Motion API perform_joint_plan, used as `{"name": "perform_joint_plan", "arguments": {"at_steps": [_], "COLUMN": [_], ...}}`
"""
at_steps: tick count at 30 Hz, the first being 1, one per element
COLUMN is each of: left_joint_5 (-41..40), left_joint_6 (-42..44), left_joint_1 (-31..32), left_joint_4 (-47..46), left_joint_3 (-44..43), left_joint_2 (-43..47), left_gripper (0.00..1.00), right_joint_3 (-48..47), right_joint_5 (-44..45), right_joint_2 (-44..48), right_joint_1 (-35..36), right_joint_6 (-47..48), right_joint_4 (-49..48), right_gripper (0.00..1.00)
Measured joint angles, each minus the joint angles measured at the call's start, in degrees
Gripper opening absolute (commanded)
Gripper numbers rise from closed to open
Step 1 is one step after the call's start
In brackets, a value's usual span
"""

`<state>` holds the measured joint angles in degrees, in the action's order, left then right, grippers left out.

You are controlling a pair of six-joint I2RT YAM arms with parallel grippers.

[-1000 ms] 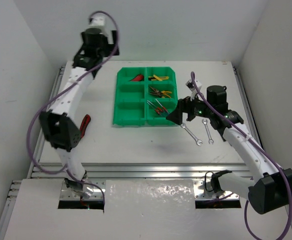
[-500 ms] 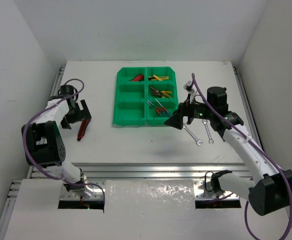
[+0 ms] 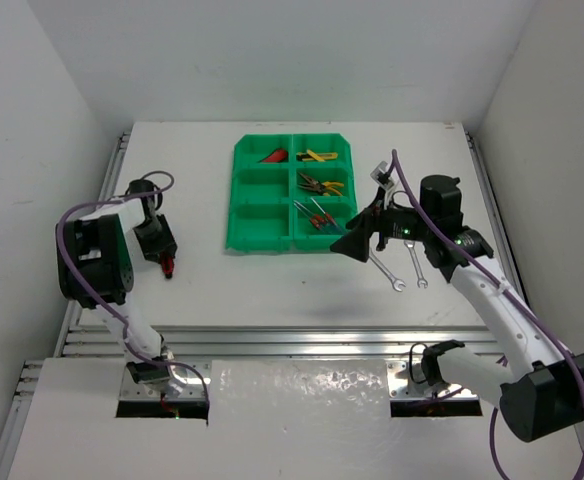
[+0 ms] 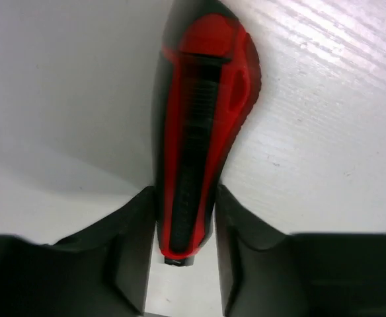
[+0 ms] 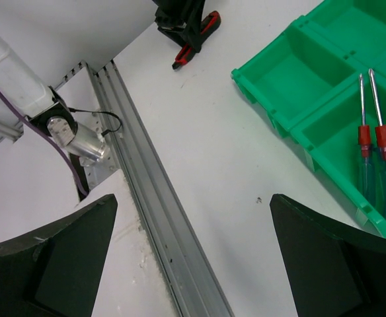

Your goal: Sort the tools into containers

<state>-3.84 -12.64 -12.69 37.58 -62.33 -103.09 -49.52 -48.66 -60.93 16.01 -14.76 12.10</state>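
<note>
Left tool (image 3: 161, 250) now around one handle (image 4: 199, 132)

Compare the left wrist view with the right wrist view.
Left wrist only: the left fingers closed on the handle of the red-and-black tool, close up. Right wrist only: the green tray, screwdrivers in one bin, the metal rail, the right fingers wide apart. Both: that tool, small in the right wrist view, and the white table.

Left gripper (image 3: 161, 250) points down, clamped; right gripper (image 3: 355, 244) hovers, spread wide.
</note>
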Motion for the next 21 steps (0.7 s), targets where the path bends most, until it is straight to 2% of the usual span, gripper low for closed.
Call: {"name": "perform_joint_plan", "arguments": {"at_steps": [2, 7, 11, 15, 18, 21], "left_joint_5": [-0.1, -2.3, -4.8, -3.5, -3.2, -3.0], "left_joint_6": [0.0, -1.9, -6.3, -6.9, 0.1, 9.7], "left_joint_1": [0.0, 1.1, 4.4, 11.4, 18.9, 24.5], "left_joint_4": [-0.5, 0.1, 1.2, -1.8, -9.3, -18.6], "left_joint_3": [-0.4, -3.0, -8.4, -24.0, -41.0, -53.8], "left_joint_2": [-0.4, -1.9, -2.0, -2.4, -7.1, -14.1], "left_gripper": [0.0, 0.0, 0.0, 0.0, 0.0, 0.0], "right_joint_3": [0.0, 0.4, 0.6, 1.3, 3.0, 3.8], "right_joint_5": [0.1, 2.8, 11.1, 18.9, 22.2, 23.8], "right_joint_2": [0.1, 0.3, -0.1, -1.4, -0.9, 0.2], "right_joint_1": [0.0, 0.0, 0.0, 0.0, 0.0, 0.0], "right_joint_6": [0.0, -0.5, -2.3, -3.2, -3.3, -3.3], "right_joint_4": [0.0, -0.2, 0.6, 1.8, 2.6, 3.8], "right_gripper": [0.99, 0.99, 0.99, 0.99, 0.99, 0.99]}}
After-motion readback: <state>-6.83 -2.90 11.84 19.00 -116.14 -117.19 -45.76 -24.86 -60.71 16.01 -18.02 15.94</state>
